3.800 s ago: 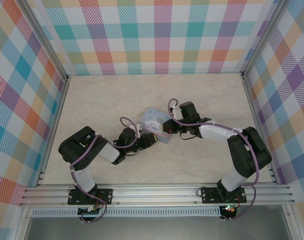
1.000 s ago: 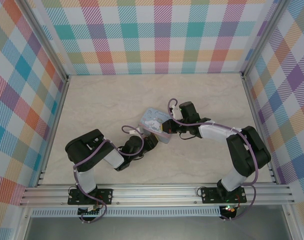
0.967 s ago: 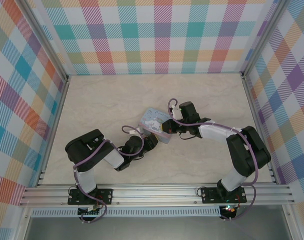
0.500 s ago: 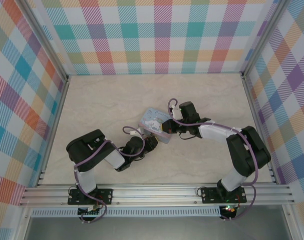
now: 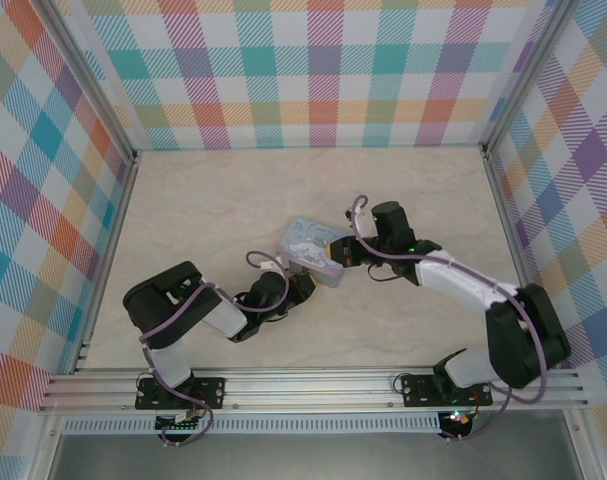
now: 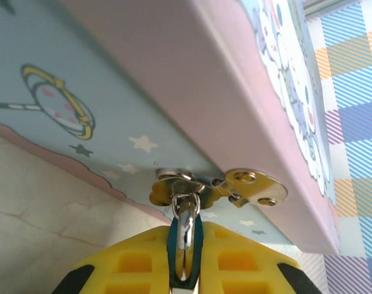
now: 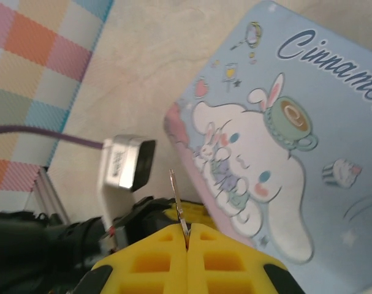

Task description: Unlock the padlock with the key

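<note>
**Lock and Key Held Fast at Cartoon Tin**

The left end effector [image 6: 184, 260], yellow fingers clamped on the dark teal body of the tiny padlock [image 6: 185, 225], grips it where it hangs from a gold hasp [image 6: 250, 187] on the side of a pale blue cartoon-printed tin box [image 6: 118, 79]. The right end effector [image 7: 187, 236] pinches the thin dark metal key [image 7: 176, 199], blade outward, near the tin's edge on the beige marbled worktop [image 5: 213, 200].
</note>
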Controlling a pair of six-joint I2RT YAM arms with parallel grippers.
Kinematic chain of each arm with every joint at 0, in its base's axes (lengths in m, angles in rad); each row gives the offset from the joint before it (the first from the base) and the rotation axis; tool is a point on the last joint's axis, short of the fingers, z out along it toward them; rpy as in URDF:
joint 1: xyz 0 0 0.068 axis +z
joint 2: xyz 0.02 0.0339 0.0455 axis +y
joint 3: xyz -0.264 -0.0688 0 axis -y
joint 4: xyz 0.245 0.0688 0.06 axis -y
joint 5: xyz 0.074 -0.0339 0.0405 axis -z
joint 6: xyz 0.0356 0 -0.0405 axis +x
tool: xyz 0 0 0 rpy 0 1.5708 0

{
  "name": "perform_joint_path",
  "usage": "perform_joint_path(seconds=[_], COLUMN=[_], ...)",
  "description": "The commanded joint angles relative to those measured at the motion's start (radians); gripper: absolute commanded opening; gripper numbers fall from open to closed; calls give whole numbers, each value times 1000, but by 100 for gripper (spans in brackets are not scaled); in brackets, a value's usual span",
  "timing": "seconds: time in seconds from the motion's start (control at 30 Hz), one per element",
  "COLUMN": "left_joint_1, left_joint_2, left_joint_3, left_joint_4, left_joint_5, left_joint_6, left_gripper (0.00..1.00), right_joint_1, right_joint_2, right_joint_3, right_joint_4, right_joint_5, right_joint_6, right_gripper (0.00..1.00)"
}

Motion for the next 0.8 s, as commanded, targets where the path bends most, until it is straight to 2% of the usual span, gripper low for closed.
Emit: perform_joint_path(seconds=[0.0,0.13,0.27,0.63,0.77], left_joint_1=[-16,-6,5,24,31], left_joint_2=[-81,-152,-196,-154,-142], left_joint_3=[39,57,92,148,152], left_joint_4=[-64,-126,-175,-138,-128], left_joint_5=[60,113,196,336,352], left_joint_6=[21,50,89,122,133], left_gripper=[4,0,0,0,0], right_joint_1=[-19,-56,-57,-56,-56], right_joint_2=[-115,-234,-277,-177,-123], right_joint_3=[-70,-177,-269,-327,-313], right_joint_4=[-91,-116,-75,-3,28], right_joint_5=[-84,-202,-315,-303,-310], right_joint_6=[-29,-41,-36,-84,-84], right_gripper=[1,1,1,1,1])
